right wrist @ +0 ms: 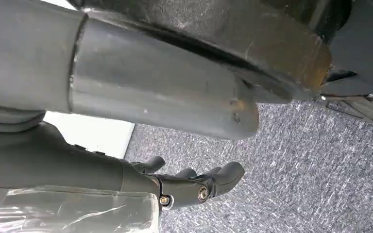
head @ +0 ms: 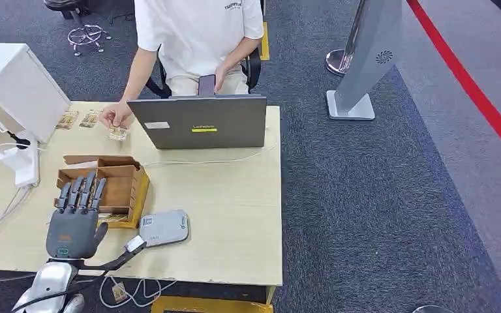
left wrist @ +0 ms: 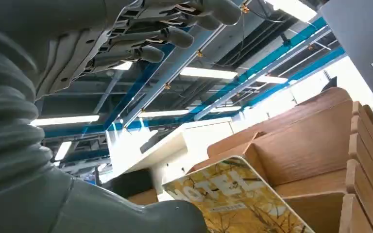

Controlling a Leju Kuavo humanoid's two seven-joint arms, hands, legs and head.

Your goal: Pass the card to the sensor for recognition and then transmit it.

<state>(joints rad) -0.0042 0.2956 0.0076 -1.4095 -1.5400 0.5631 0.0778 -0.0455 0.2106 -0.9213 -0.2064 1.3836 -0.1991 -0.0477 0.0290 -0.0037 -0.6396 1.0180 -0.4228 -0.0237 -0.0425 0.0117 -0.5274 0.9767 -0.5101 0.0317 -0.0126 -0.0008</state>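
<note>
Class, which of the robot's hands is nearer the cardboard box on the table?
Left. The left hand hovers over the cardboard box; the right hand hangs low above the carpet, away from it.

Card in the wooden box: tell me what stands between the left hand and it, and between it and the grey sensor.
Nothing visible blocks the left hand, which hovers open over the wooden box; the card leans inside, below its fingers. The box's low wall stands between the card and the sensor, so it probably must be lifted over.
</note>
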